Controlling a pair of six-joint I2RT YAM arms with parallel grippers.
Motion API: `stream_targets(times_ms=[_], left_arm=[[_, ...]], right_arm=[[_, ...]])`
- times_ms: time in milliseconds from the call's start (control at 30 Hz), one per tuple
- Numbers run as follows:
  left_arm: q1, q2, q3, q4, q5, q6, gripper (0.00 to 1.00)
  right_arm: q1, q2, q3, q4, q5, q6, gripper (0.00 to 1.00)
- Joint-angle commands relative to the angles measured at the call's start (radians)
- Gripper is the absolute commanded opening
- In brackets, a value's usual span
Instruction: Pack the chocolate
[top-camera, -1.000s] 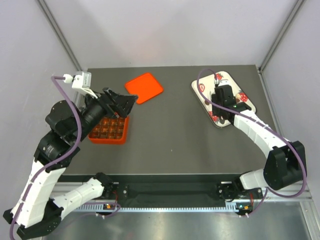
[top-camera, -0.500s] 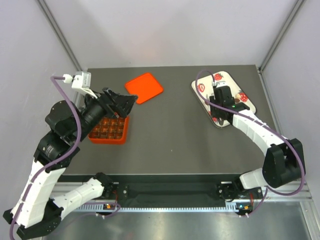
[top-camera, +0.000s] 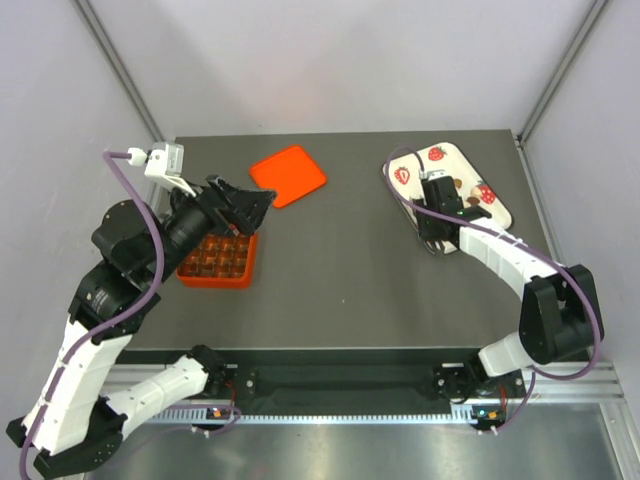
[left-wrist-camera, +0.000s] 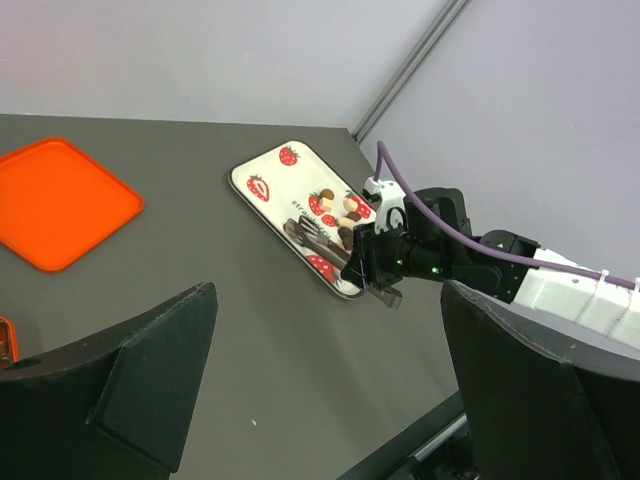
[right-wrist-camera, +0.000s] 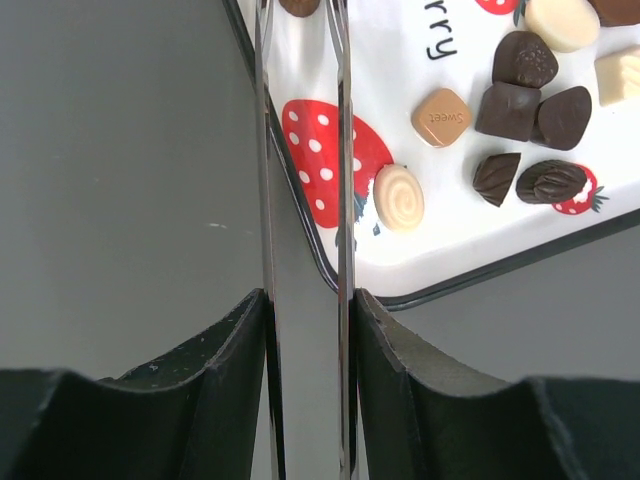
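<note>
On a dark table (top-camera: 340, 260), a white tray (right-wrist-camera: 450, 260) printed with strawberries sits at the far right. On it lies the chocolate (right-wrist-camera: 525, 60), a loose cluster of dark brown pieces with a tan square and a cream swirl beside them.

The right gripper (right-wrist-camera: 305, 310) is squeezing a pair of thin metal tongs (right-wrist-camera: 265, 150), whose two blades run close together along the tray's left edge. A brown piece shows between the blade tips at the very top of the wrist view. Whether it is truly pinched cannot be told.

Over the last second this arm has mainly lowered over the tray, barely shifting sideways. That suggests it is still reaching down for a piece.

At the near left stands an orange box (top-camera: 215, 258) of square compartments, with its flat lid (top-camera: 288, 175) lying farther back. The left gripper (left-wrist-camera: 328, 300) has not moved. It hovers by the box, spread wide and holding nothing.
</note>
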Motion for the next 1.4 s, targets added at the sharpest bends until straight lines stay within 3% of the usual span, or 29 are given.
stream_targets(times_ms=[0,400,833,967,1133,1367], left_arm=[[0.003,0.0,0.0,0.038,0.004,0.019,0.98],[0.003,0.001,-0.002,0.035,0.0,0.019,0.98],[0.003,0.003,-0.016,0.045,0.003,0.019,0.99],[0.003,0.003,-0.026,0.052,0.004,0.015,0.99],[0.003,0.001,-0.026,0.052,0.009,0.014,0.98],[0.003,-0.022,-0.022,0.06,0.0,0.008,0.98]], right_arm=[[-0.015,0.002,0.003,0.053,-0.004,-0.011,0.38],[-0.018,0.004,0.019,0.064,-0.015,-0.012,0.33],[-0.006,-0.16,0.075,0.022,-0.087,0.041,0.31],[0.045,-0.202,0.069,0.053,-0.145,0.086,0.31],[0.135,-0.262,0.002,0.218,-0.27,0.184,0.31],[0.376,-0.219,-0.044,0.415,-0.277,0.244,0.31]])
